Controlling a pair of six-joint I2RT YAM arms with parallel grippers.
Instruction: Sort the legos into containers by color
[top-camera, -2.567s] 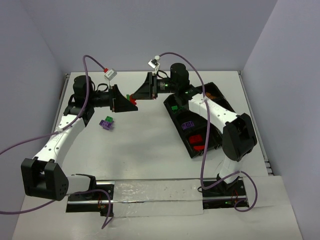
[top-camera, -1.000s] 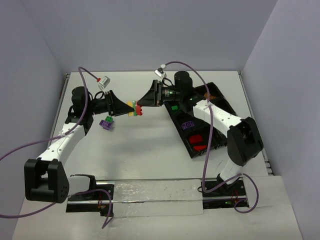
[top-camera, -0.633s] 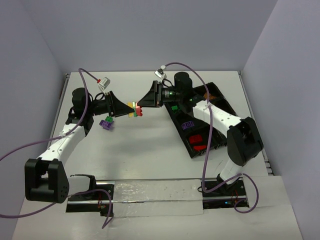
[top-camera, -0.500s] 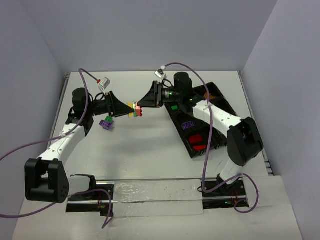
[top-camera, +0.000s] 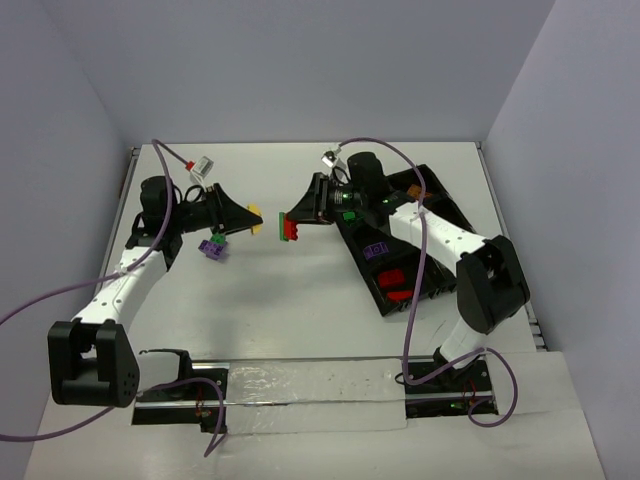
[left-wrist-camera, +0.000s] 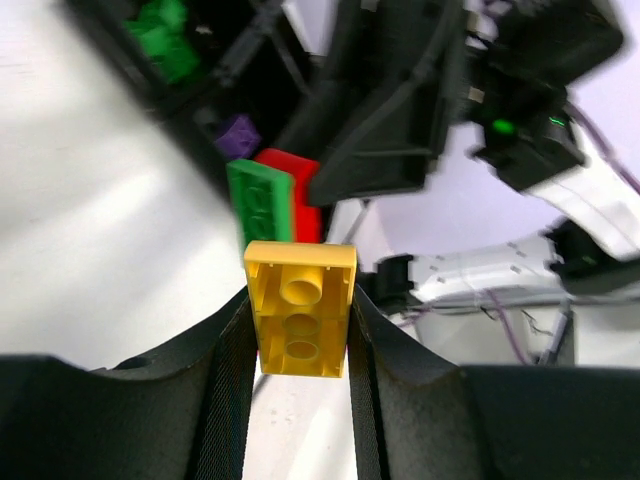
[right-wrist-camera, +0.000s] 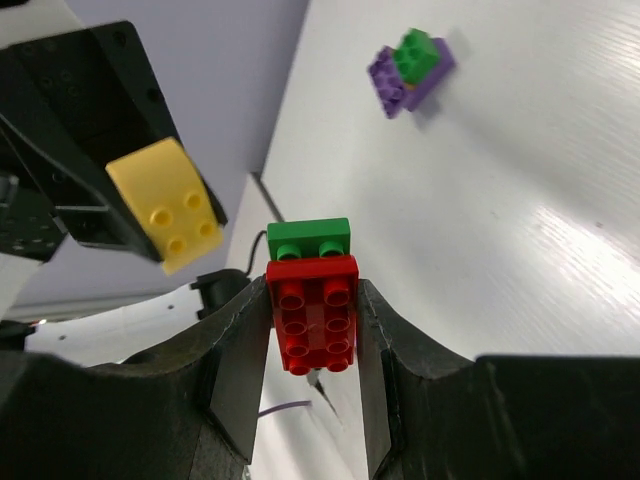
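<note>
Left gripper (top-camera: 247, 219) clamps a small yellow studded plastic brick (left-wrist-camera: 300, 318). Right gripper (top-camera: 296, 224) clamps a red studded plastic brick (right-wrist-camera: 312, 312) with a green brick (right-wrist-camera: 309, 239) stuck on. Both arms stretch level toward each other over the table's (top-camera: 300, 300) far middle, loads apart, left of the black divided plastic tray (top-camera: 372, 280).

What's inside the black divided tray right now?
The black plastic divided tray holds a purple studded brick, red bricks and green bricks, each colour in its own compartment. The right arm crosses over the tray, hiding part of it.
</note>
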